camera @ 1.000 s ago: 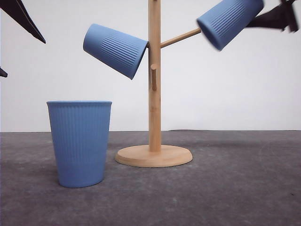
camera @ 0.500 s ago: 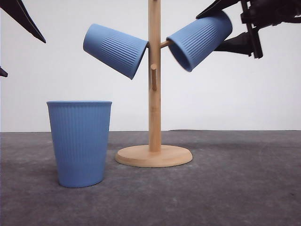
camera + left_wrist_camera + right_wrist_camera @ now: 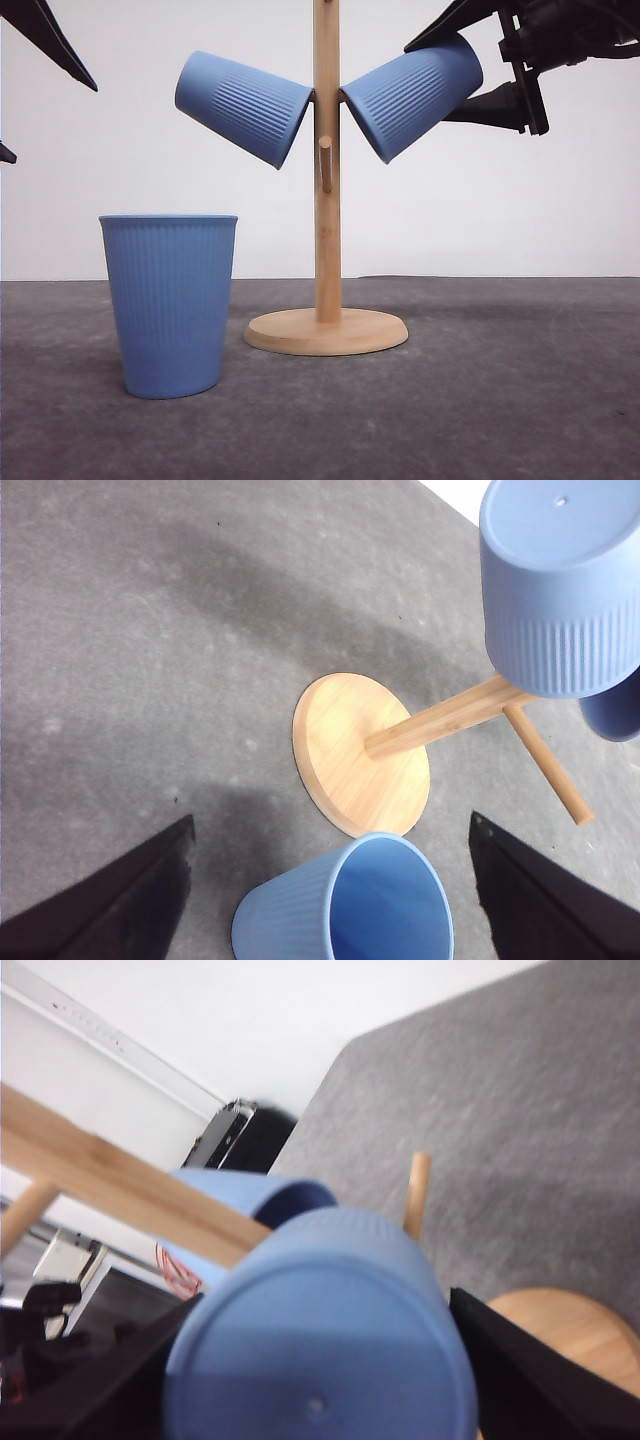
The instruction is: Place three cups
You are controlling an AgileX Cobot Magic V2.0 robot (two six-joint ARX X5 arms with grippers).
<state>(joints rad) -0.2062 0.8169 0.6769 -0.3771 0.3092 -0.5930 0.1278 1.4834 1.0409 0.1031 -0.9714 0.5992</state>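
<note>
Right pincer point(image 3: 470, 70) clamps right cup point(image 3: 412, 95), mouth against rack point(image 3: 326, 200) pole. Left pincer point(image 3: 330, 900) spread wide, empty, above upright cup point(image 3: 350, 905); third cup point(image 3: 243, 106) hangs left.

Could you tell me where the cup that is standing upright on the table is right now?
In the front view, the upright cup stands on the grey table, left of the wooden rack, below the cup hung on the left peg.

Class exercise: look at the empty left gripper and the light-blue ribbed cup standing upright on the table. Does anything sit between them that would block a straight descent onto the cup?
Nothing visible blocks it. In the left wrist view the upright light-blue ribbed cup sits between the open left gripper fingers; the wooden cup tree stands beyond.
</note>
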